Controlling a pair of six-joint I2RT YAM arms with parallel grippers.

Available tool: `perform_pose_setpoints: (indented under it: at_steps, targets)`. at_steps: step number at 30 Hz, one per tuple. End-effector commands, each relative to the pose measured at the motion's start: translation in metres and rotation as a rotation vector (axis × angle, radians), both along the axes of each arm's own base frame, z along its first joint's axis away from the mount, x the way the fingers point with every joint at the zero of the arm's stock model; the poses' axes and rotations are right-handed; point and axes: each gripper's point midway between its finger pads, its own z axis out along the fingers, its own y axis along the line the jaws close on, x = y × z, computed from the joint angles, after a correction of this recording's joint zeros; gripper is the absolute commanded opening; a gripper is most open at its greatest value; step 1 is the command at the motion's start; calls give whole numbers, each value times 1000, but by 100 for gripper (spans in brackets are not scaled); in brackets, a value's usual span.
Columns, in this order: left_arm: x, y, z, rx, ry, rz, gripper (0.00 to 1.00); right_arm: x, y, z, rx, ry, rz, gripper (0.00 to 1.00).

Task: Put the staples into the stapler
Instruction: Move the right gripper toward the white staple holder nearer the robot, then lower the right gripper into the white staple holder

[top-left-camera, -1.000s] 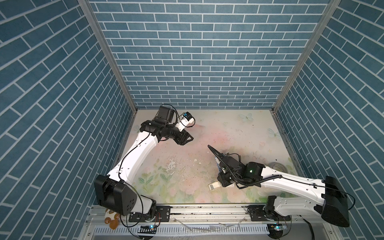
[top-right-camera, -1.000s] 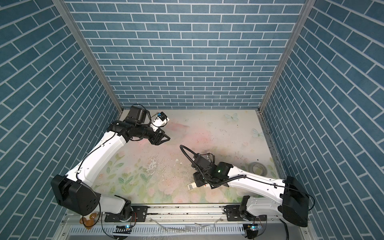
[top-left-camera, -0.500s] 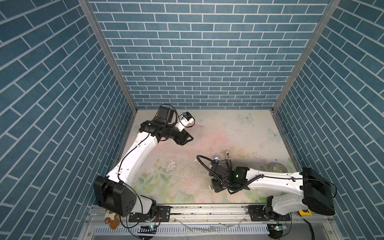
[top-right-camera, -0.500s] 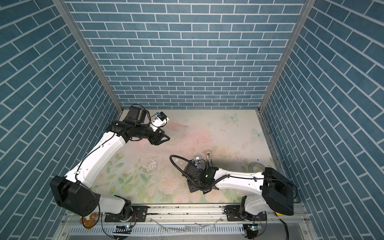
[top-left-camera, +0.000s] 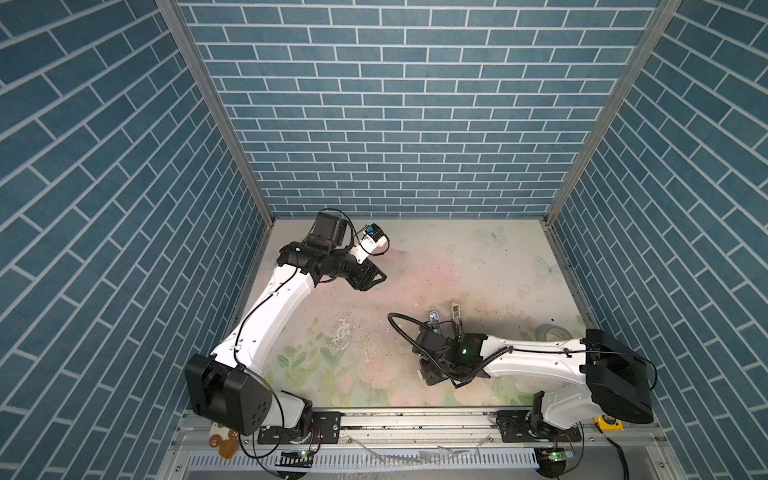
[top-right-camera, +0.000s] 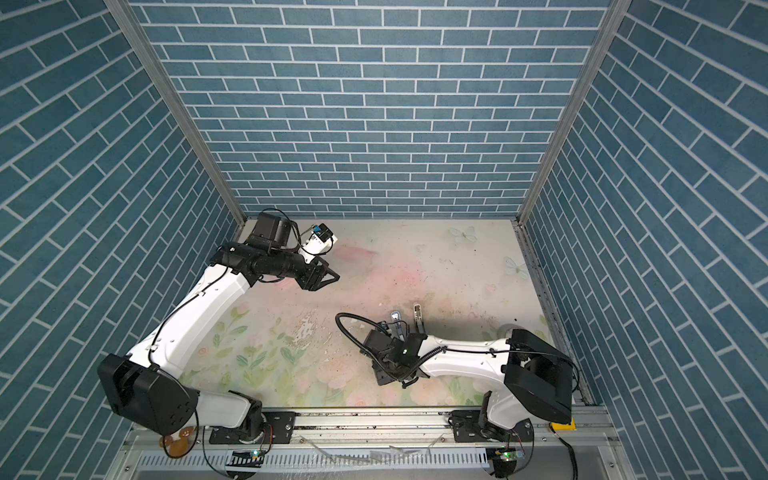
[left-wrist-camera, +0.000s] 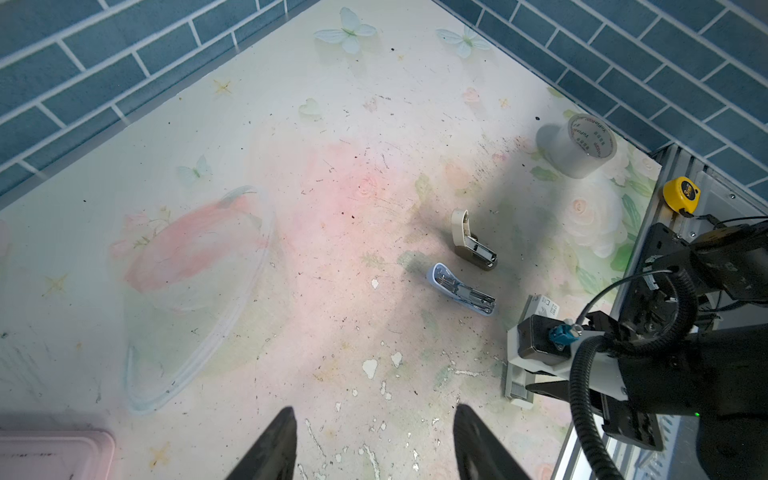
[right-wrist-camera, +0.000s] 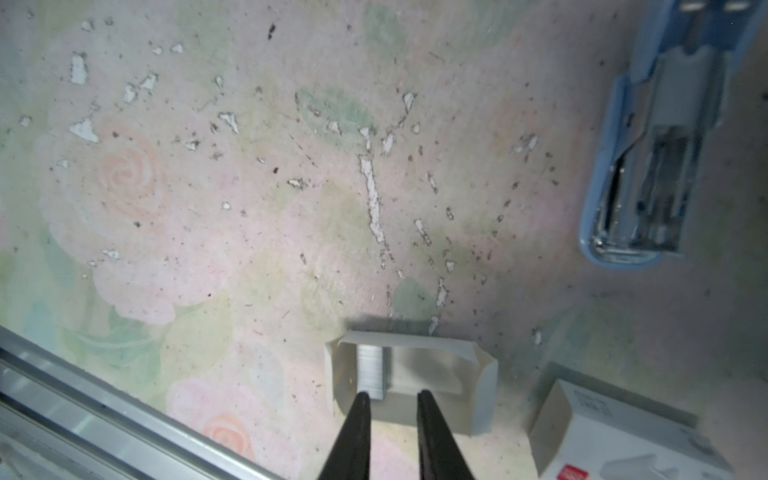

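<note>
Though partly hiding the staples [right-wrist-camera: 370,368], right gripper [right-wrist-camera: 392,393] narrowly parted, seemingly empty

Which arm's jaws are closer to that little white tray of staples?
Right. The right jaws are poised at the white tray, tips beside the staples inside it; the left jaws hang far away, toward the back left of the table.

Floral table [left-wrist-camera: 332,124]: blue stapler [left-wrist-camera: 461,291], beige stapler [left-wrist-camera: 473,245], tape roll [left-wrist-camera: 577,145], white card tray [right-wrist-camera: 484,382], red-marked sleeve [right-wrist-camera: 615,432].
</note>
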Motion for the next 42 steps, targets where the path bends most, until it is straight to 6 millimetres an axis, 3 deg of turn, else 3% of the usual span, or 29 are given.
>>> perform_pose_setpoints:
  at_steps: [1,42]
  targets:
    - [-4,1,2,-3,-11,-1,62,2,11,4,22,2,-19,23]
    - [-5,2,2,-3,-15,2,62,-6,17,-11,-41,44,13,25]
